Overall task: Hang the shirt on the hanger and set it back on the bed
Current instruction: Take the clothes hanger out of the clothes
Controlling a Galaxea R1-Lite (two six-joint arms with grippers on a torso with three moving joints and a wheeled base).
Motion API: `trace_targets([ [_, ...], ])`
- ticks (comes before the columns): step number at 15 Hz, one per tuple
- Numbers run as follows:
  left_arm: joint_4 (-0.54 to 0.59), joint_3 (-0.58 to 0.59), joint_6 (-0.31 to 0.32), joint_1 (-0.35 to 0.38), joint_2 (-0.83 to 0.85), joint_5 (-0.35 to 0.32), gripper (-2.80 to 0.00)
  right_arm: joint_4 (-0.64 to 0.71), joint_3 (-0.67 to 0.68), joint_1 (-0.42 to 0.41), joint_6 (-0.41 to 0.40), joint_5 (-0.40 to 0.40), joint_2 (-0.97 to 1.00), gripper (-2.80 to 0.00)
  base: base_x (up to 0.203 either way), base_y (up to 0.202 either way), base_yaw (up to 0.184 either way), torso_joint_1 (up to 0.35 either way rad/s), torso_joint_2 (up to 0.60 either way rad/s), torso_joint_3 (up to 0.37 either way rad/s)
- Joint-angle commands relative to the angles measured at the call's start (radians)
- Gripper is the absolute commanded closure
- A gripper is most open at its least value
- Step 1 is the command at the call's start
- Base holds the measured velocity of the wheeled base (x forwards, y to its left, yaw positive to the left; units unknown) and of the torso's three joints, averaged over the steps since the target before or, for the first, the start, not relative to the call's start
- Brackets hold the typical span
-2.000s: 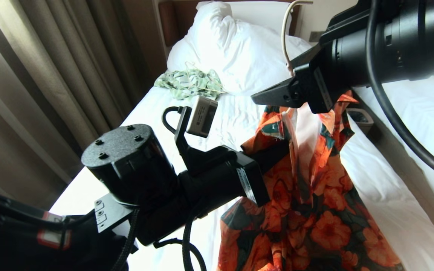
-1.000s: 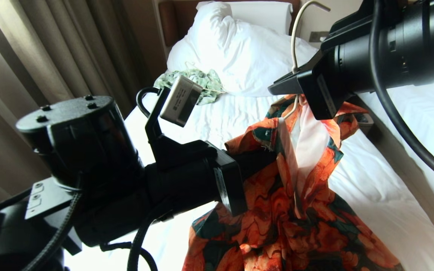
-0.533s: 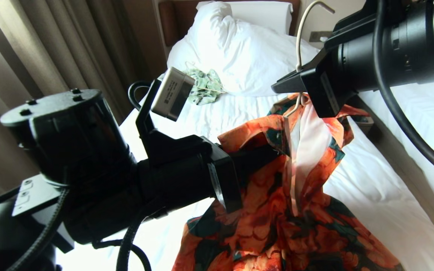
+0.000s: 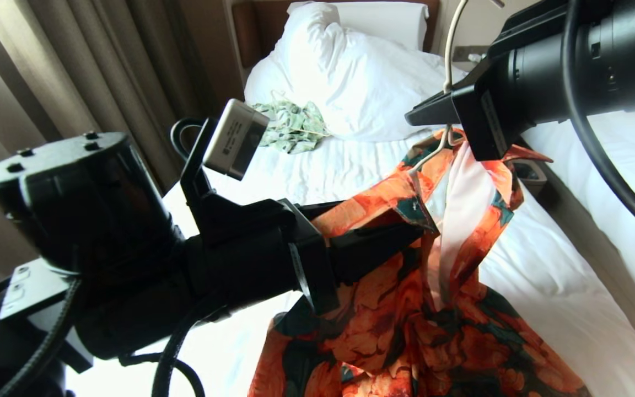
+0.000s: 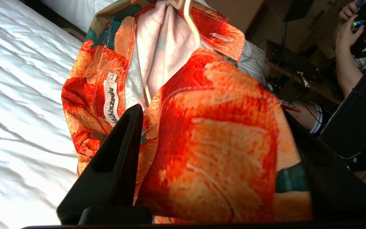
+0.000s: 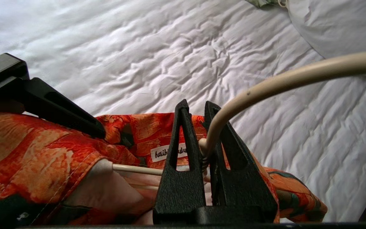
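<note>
Head view cuts off the hanger [image 4: 448, 49] hook above the right gripper [image 4: 414, 117].

Orange blooms on dark green, against white.
Shirt [image 4: 405, 309] printed with big orange flowers over dark green, lining pale pink-white; hanger [image 6: 291, 79] cream; bed [image 4: 549, 286] sheet plain white; far garment [image 4: 290, 127] pale green and white, patterned; curtains [image 4: 75, 82] beige-brown; both hands black.
</note>
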Motion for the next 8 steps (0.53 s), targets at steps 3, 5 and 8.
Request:
trace_targets([
  [3, -0.016, 0.023, 0.030, 0.011, -0.040, 0.001, -2.80, 0.005, 0.003, -0.026, 0.001, -0.007, -0.015, 0.00, 0.000, 0.000, 0.000, 0.000, 0.00, 0.000],
  [5, -0.016, 0.018, 0.030, 0.011, -0.042, 0.001, -2.80, 0.006, 0.005, -0.031, 0.002, -0.011, -0.029, 0.00, 0.000, 0.000, 0.000, 0.000, 0.00, 0.000],
  [8, -0.016, 0.030, 0.030, 0.022, -0.071, 0.001, -2.80, 0.003, 0.002, -0.033, -0.001, -0.052, -0.040, 0.00, 0.000, 0.000, 0.000, 0.000, 0.00, 0.000],
])
